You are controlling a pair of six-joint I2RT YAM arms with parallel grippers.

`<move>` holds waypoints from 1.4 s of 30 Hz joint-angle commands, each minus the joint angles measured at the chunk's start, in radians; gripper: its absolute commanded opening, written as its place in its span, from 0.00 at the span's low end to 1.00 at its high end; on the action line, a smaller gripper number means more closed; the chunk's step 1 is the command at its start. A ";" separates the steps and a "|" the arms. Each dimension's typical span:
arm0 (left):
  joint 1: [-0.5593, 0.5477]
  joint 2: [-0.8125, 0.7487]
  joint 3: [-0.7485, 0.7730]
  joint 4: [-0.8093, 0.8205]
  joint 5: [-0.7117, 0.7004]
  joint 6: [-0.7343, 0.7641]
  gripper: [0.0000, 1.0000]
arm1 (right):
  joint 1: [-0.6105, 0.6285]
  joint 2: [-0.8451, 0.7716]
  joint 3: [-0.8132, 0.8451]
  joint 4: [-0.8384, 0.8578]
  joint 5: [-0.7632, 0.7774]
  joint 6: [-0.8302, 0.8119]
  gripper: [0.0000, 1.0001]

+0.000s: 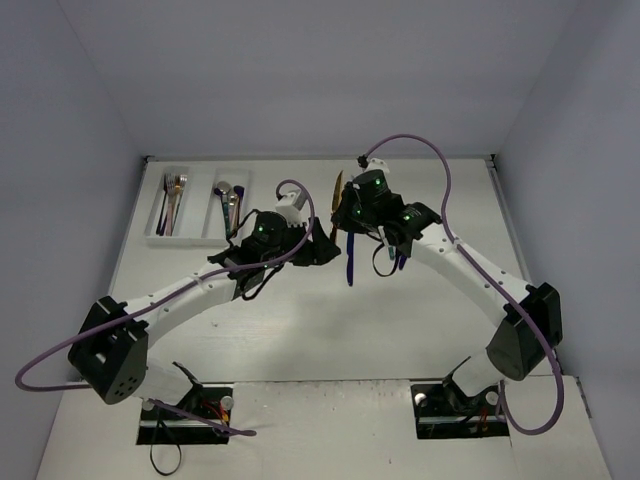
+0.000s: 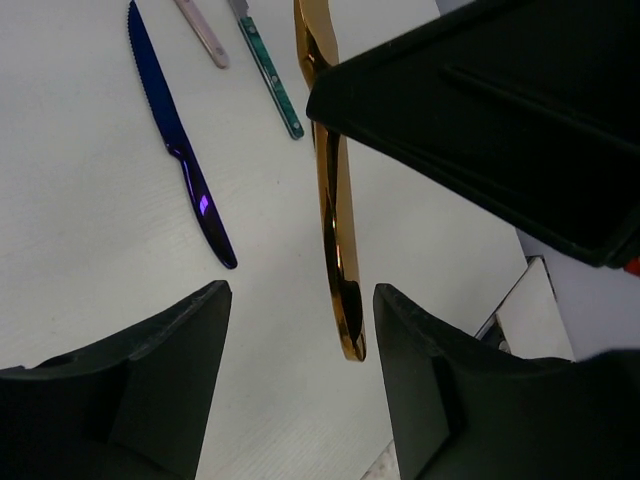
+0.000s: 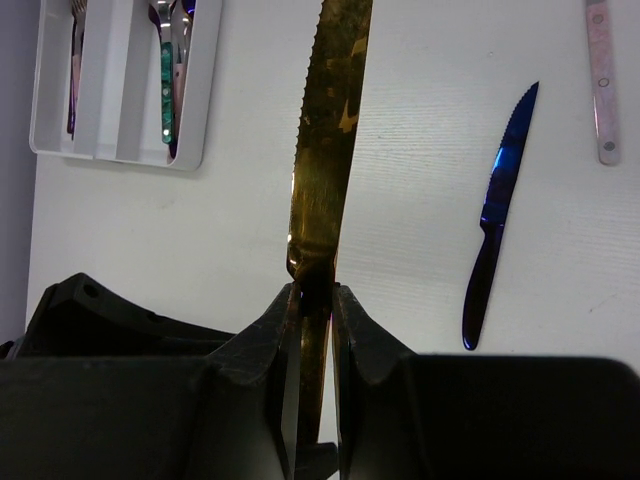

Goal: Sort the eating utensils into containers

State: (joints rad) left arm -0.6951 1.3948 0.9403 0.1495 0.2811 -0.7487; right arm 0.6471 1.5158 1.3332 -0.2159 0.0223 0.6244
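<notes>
One knife, one transfer: hold the right claw (image 3: 314,295) pinched tight on the gold knife (image 3: 330,150) at the blade's root, aloft over the bench (image 2: 80,250) to the right of the white tray (image 3: 110,158). Ease the spread left claw (image 2: 300,305), straddling the handle end without touching, squarely onto that handle and press shut before loosening the right. Then carry leftward to the seemingly bare middle compartment (image 3: 120,80), lay flat and lengthwise, and leave the blue knife (image 3: 495,210) on the bench for afterwards.

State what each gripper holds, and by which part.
Right gripper clamps the gold serrated metal knife where blade meets handle. Left gripper is open, holding nothing.
</notes>
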 commanded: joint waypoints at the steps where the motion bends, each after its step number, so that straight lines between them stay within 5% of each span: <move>1: -0.014 0.015 0.059 0.156 0.015 -0.056 0.47 | 0.013 -0.070 -0.022 0.115 0.007 0.053 0.00; 5: -0.022 0.027 0.051 0.183 0.010 -0.074 0.20 | 0.018 -0.077 -0.042 0.139 0.002 0.069 0.00; 10: -0.022 0.018 0.034 0.191 -0.012 -0.082 0.01 | 0.022 -0.075 -0.060 0.156 0.002 0.075 0.00; 14: -0.019 -0.004 0.012 0.190 -0.041 -0.087 0.00 | 0.023 -0.067 -0.073 0.160 0.015 0.073 0.05; 17: -0.010 -0.030 -0.022 0.188 -0.053 -0.088 0.00 | 0.020 -0.061 -0.076 0.159 0.037 0.066 0.29; 23: 0.102 -0.091 -0.103 0.142 -0.023 -0.109 0.00 | -0.021 -0.076 -0.095 0.158 0.056 0.036 0.58; 32: 0.486 -0.167 -0.026 -0.212 0.079 0.139 0.00 | -0.195 -0.161 -0.215 0.152 0.015 -0.042 0.64; 42: 0.793 0.097 0.244 -0.396 0.152 0.444 0.00 | -0.246 -0.172 -0.269 0.150 -0.038 -0.107 0.64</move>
State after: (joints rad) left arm 0.0174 1.4149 1.0584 -0.2055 0.3650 -0.4681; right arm 0.4139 1.3746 1.0674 -0.1122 0.0230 0.5606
